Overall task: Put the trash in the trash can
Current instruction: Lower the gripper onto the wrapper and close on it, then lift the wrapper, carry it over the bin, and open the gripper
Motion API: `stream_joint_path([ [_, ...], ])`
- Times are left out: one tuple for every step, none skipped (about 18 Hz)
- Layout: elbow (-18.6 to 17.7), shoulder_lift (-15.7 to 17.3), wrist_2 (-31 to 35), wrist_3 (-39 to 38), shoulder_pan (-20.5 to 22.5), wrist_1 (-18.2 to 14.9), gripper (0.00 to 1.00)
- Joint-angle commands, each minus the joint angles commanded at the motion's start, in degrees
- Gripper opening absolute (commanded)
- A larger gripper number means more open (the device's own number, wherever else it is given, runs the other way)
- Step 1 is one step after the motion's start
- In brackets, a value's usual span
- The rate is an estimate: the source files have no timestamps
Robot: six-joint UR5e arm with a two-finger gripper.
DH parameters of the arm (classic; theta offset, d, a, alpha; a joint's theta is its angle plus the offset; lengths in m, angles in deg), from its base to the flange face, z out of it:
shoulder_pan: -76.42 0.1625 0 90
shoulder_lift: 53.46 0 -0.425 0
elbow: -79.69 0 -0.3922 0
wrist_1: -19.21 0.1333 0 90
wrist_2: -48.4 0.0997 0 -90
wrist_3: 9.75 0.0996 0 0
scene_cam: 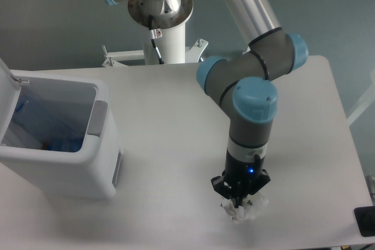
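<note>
Pale grey rounded-corner counter (170, 103) — boxy white plastic trash can (64, 156) near left edge, lid open; crumpled white paper wad (245, 210) near front edge.

White table (158, 144), black object (364, 222) at corner

One trash can (88, 162), lid open. One crumpled white paper wad (245, 210). One bottle with blue cap (61, 144), inside the can. One table (176, 103). One arm (252, 115). One gripper (239, 202).
</note>
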Motion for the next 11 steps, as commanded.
stream_joint_path([
  [0.0, 1.3, -1.6, -0.8, 0.0, -0.1, 0.0],
  [-0.1, 2.7, -2.8, -1.6, 0.0, -0.2, 0.0],
  [-0.1, 4.2, -4.2, -2.3, -0.1, -0.3, 0.0],
  [-0.3, 5.6, -5.5, -2.8, -0.3, -0.4, 0.0],
  [-0.4, 7.0, -7.1, -3.2, -0.6, -0.4, 0.0],
  [-0.6, 8.0, -8.8, -3.6, -1.0, -0.5, 0.0],
  [-1.1, 9.5, -10.4, -4.1, -1.4, -0.5, 0.0],
  [-1.6, 11.1, -11.0, -4.6, -2.3, -0.9, 0.0],
  [-1.9, 11.9, -11.1, -4.9, -3.4, -1.5, 0.0],
  [-2.0, 12.5, -11.1, -5.4, -4.8, -2.1, 0.0],
  [-2.3, 13.4, -11.1, -5.7, -6.2, -2.6, 0.0],
])
